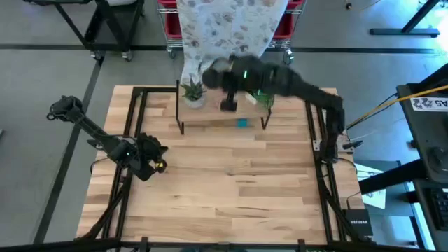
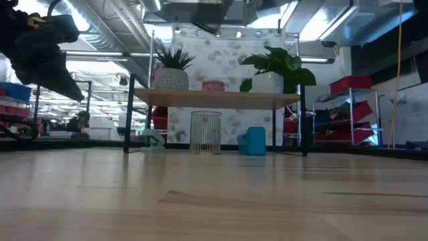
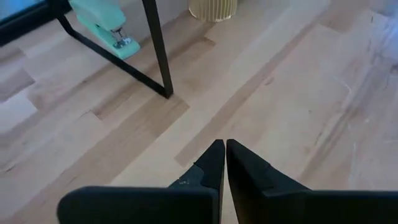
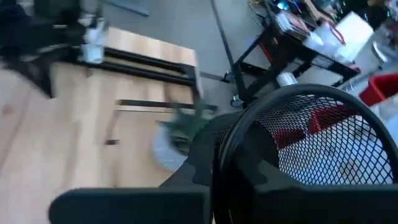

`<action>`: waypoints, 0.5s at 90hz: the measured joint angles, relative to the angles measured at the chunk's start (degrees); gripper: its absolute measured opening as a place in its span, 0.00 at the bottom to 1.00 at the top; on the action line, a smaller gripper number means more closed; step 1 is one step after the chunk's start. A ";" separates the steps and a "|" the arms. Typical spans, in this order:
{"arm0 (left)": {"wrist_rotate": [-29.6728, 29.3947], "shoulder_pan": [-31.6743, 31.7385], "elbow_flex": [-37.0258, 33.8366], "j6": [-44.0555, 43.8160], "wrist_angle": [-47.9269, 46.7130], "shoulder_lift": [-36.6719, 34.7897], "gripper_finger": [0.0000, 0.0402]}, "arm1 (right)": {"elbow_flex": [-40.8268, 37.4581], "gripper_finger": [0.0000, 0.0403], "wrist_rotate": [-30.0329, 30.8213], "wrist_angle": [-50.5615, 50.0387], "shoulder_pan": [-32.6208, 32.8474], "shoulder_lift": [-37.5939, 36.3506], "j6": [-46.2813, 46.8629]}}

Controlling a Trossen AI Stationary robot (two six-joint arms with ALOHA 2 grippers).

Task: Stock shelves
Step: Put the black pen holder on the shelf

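A light wood table (image 1: pixel 231 182) with black rails fills a workshop of red bins and grey floor. At its far edge stand the shelves (image 2: pixel 217 98), holding two potted plants (image 2: pixel 172 70) and one pink tin (image 2: pixel 213 86); beneath sit one wire cup (image 2: pixel 206 131), one blue item (image 2: pixel 253 140) and one mint stapler (image 3: pixel 102 28). The right gripper (image 4: pixel 233 168), over the shelves, clamps a black mesh cup (image 4: pixel 311 134). The left gripper (image 3: pixel 224 149) hovers near left, fingers closed on nothing.
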 joint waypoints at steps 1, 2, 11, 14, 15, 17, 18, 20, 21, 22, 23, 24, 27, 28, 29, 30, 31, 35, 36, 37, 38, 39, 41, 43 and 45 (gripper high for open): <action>-0.15 0.01 0.00 0.04 0.07 0.00 0.00 | -0.09 0.00 -0.59 -0.06 -0.88 0.01 0.00; -0.25 0.01 0.00 0.09 0.11 0.00 0.00 | -0.15 0.00 -1.17 -0.14 -1.67 0.09 0.01; -1.06 0.05 0.00 1.23 1.29 0.00 0.00 | -0.18 0.00 -6.25 -0.65 -7.29 1.68 0.01; -1.26 0.05 0.00 2.05 2.01 0.01 0.00 | -0.18 0.00 -7.82 -0.83 -8.56 2.51 0.00; -1.34 0.05 0.00 2.26 2.23 0.02 0.00 | -0.18 0.00 -8.28 -0.81 -8.90 2.79 -0.01; -1.49 0.04 0.00 2.64 2.72 0.02 0.00 | -0.18 0.00 -9.27 -0.76 -9.52 3.36 -0.07; -1.63 0.05 0.00 2.97 3.04 0.00 0.00 | -0.18 0.00 -9.70 -0.76 -9.79 3.68 -0.13; -2.04 0.03 0.00 3.71 3.63 0.02 0.00 | -0.18 0.00 -10.48 -0.79 -10.30 4.37 -0.37; -2.26 0.03 0.00 3.85 3.92 0.02 0.00 | -0.18 0.00 -10.80 -0.79 -10.54 4.73 -0.54; -2.46 0.03 0.00 4.07 4.24 0.02 0.00 | -0.18 0.00 -11.06 -0.79 -10.78 5.08 -0.72; -2.63 0.03 0.00 4.33 4.56 0.02 0.00 | -0.18 0.00 -11.28 -0.79 -10.97 5.44 -0.93; -2.83 0.05 0.00 4.70 4.88 0.02 0.00 | -0.18 0.00 -11.47 -0.80 -11.15 5.80 -1.13; -3.54 0.03 0.00 5.68 5.85 0.02 0.00 | -0.20 0.00 -11.90 -0.81 -11.54 6.99 -1.59; -3.78 0.03 0.00 6.03 6.22 0.02 0.00 | -0.20 0.00 -12.02 -0.80 -11.70 7.36 -1.72; -3.94 0.05 0.00 6.57 6.54 0.02 0.00 | -0.20 0.00 -12.12 -0.79 -11.74 7.71 -1.87; -4.16 0.05 0.00 6.93 6.84 0.02 0.00 | -0.20 0.00 -12.21 -0.79 -11.75 8.07 -2.05; -4.41 0.03 0.00 7.18 7.13 0.02 0.00 | -0.22 0.00 -12.28 -0.79 -11.82 8.46 -2.27; -5.27 0.05 0.00 8.75 8.29 0.02 0.00 | -0.29 0.00 -12.51 -0.84 -12.06 9.76 -2.97; -5.51 0.05 0.00 9.08 8.57 0.02 0.00 | -0.29 0.00 -12.52 -0.86 -12.06 10.05 -3.11; -5.65 0.05 0.00 9.69 8.82 0.00 0.00 | -0.29 0.00 -12.51 -0.86 -12.05 10.34 -3.32; -5.86 0.05 -0.01 10.05 9.10 0.00 0.00 | -0.29 0.00 -12.49 -0.86 -12.04 10.62 -3.56; -6.09 0.04 -0.02 10.31 9.37 0.00 0.00 | -0.29 0.00 -12.48 -0.86 -12.04 10.88 -3.83; -6.45 0.04 -0.02 11.19 9.78 0.00 0.00 | -0.29 0.00 -12.48 -0.87 -12.04 11.35 -4.22; -6.76 0.03 -0.02 11.79 10.24 -0.01 0.00 | -0.29 0.00 -12.52 -0.91 -12.00 11.68 -4.41; -6.92 0.04 -0.02 12.49 10.51 -0.04 0.00 | -0.29 0.00 -12.54 -0.98 -11.96 11.98 -4.50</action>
